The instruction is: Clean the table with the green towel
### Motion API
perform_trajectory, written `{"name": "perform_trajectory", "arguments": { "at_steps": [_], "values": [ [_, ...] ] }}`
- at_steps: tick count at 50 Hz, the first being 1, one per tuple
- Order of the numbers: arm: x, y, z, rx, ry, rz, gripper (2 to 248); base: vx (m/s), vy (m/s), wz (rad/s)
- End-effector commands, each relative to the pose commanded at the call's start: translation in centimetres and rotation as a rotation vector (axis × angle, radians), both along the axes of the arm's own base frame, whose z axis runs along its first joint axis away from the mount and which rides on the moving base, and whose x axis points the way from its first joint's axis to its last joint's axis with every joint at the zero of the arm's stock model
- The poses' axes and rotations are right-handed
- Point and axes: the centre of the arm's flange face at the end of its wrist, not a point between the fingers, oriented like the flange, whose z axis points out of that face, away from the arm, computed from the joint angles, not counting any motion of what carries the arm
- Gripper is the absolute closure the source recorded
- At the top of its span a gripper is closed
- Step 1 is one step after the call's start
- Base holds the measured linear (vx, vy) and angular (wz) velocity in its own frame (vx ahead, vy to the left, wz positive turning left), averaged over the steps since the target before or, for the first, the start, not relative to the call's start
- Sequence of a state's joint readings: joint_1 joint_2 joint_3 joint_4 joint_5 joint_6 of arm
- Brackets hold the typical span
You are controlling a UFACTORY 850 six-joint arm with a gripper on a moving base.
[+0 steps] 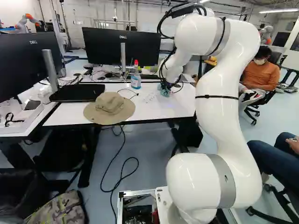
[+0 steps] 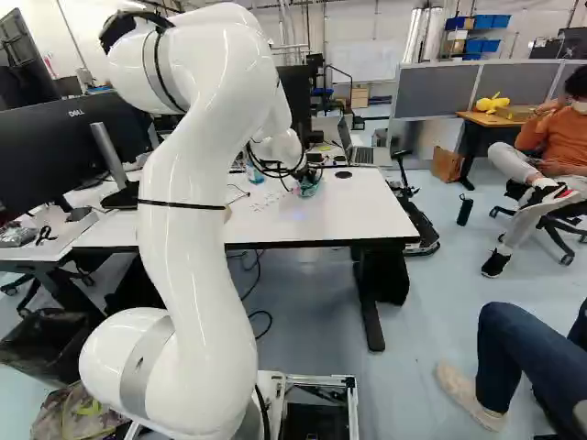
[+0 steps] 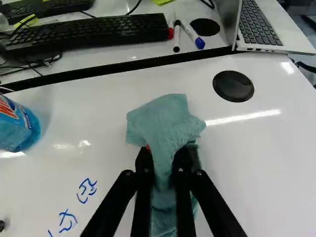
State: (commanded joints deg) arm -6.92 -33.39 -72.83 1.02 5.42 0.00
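Green towel [image 3: 165, 118] grasped by the tool [image 1: 164, 86] at the bench [image 2: 339, 215].
It is pinched between both fingers, with folds spread ahead of them; the bench is probably touched, though the underside is hidden. Blue marks [image 3: 87, 190] can be seen nearby, near a blue bottle [image 1: 135, 81].

"DELL" on the wide black monitor [image 1: 105, 52] behind the table; the same on the black monitor [image 1: 23, 70] at the left of the left base view. Blue handwritten marks [image 3: 87, 190] on the glossy white tabletop [image 3: 266, 173]: not legible. Red-and-white label on the clear bottle of blue liquid [image 3: 19, 131]: wording unreadable.
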Motion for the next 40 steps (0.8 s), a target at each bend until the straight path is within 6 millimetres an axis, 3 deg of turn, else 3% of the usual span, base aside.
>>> {"name": "perform_trajectory", "arguments": {
  "at_steps": [21,40],
  "values": [
    [-2.7,2.3,0.3,0.002,0.023,0.03,200,0.0,0.0,0.0],
    [-5.6,0.8,0.6,0.005,0.042,0.001,200,0.0,0.0,0.0]
  ]
}}
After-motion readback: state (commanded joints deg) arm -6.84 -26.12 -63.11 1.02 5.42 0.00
